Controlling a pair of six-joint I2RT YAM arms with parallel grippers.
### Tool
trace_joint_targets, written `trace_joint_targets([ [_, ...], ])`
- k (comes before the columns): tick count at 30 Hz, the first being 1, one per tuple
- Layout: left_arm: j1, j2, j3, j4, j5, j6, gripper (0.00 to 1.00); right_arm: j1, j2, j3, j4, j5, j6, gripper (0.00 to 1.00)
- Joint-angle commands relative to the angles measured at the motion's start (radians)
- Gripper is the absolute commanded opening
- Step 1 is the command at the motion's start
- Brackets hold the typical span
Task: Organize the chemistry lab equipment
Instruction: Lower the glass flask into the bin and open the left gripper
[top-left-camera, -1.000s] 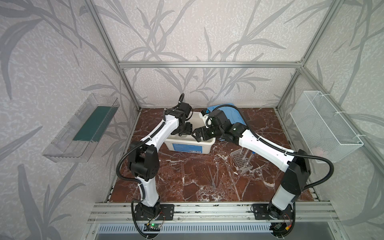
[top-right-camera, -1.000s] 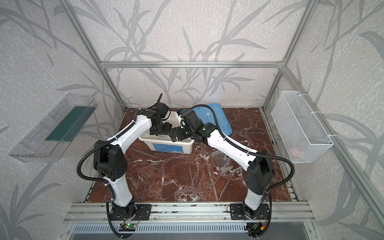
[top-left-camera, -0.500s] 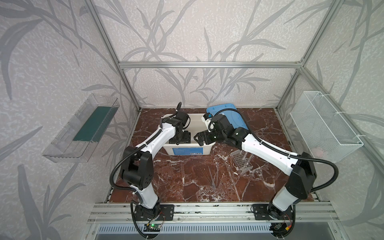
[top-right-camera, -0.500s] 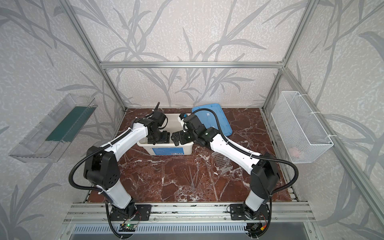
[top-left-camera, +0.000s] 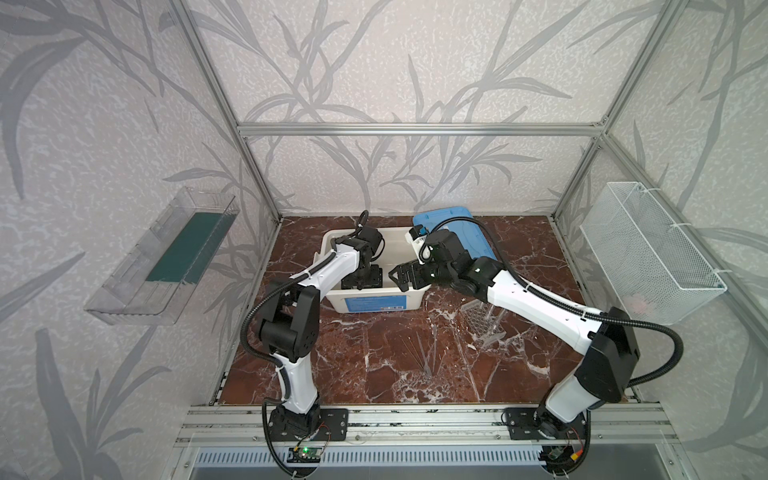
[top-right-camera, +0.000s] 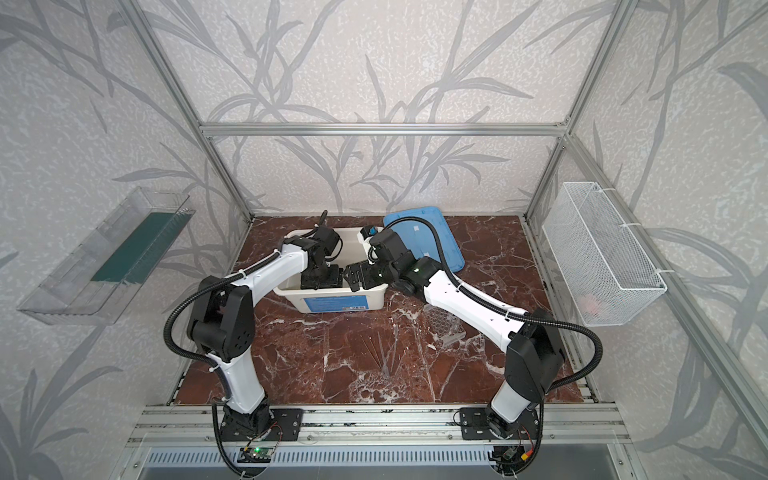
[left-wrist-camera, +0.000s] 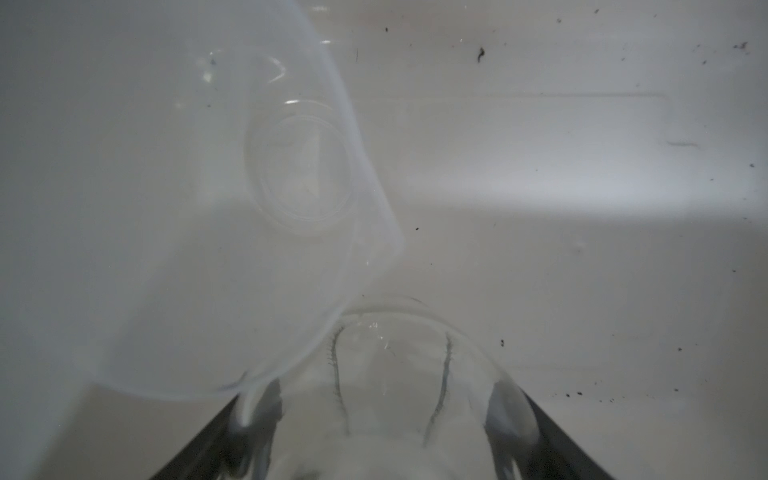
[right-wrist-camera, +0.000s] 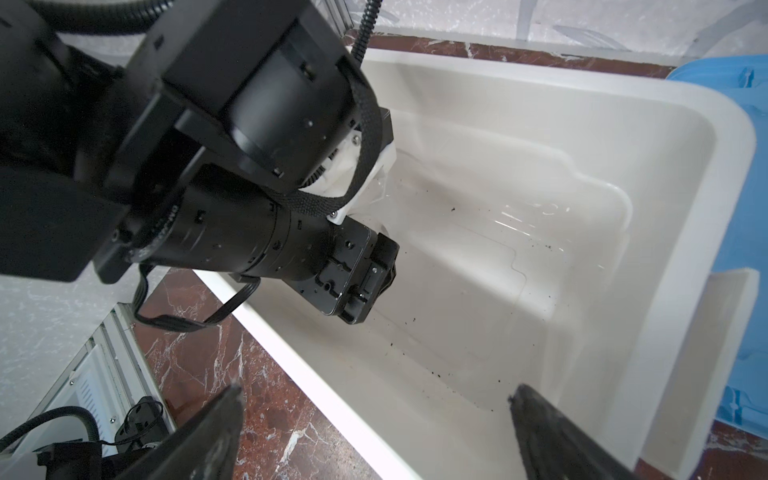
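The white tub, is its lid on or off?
Off. The white tub is open on top, and its blue lid sits beside it.

A red-brown marble tabletop (top-left-camera: 353, 365) carries a white plastic tub (top-left-camera: 374, 303), a flat blue plastic lid (top-left-camera: 469, 232) just beside it, a clear many-holed tube rack (top-left-camera: 484, 322) and thin glass rods (top-left-camera: 424, 353).

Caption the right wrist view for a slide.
Right gripper, jaws open, hovers over the white tub while the left arm reaches inside; blue lid beside it.
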Motion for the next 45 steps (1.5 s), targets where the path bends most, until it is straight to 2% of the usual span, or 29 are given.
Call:
trace_joint_targets([
  [1, 0.004, 0.009, 0.051, 0.006, -0.046, 0.005, 0.41, -0.004, -0.037, -0.007, 0.015, 0.008, 0.001, 0.98],
  [9, 0.016, 0.037, 0.01, 0.079, -0.049, 0.013, 0.41, -0.004, -0.011, -0.001, 0.024, -0.016, 0.013, 0.98],
  [23, 0.019, 0.105, 0.011, 0.098, -0.043, -0.006, 0.47, -0.004, 0.004, -0.007, 0.028, -0.015, 0.015, 0.98],
  [32, 0.021, 0.112, 0.007, 0.105, -0.06, -0.009, 0.56, -0.004, 0.012, 0.0, 0.029, -0.019, 0.016, 0.98],
  [35, 0.021, 0.114, 0.032, 0.084, -0.073, -0.004, 0.65, -0.004, 0.011, -0.001, 0.027, -0.017, 0.015, 0.98],
  [38, 0.021, 0.097, 0.046, 0.077, -0.06, -0.007, 0.79, -0.004, 0.005, -0.004, 0.022, -0.017, 0.012, 0.98],
  [40, 0.021, 0.08, 0.057, 0.069, -0.062, -0.011, 0.83, -0.004, -0.001, -0.004, 0.017, -0.013, 0.009, 0.98],
  [43, 0.021, 0.057, 0.078, 0.047, -0.075, -0.013, 0.98, -0.004, -0.01, -0.004, 0.017, -0.008, 0.006, 0.98],
  [45, 0.019, 0.032, 0.087, 0.034, -0.079, -0.013, 0.99, -0.004, -0.015, -0.001, 0.012, -0.01, 0.006, 0.98],
])
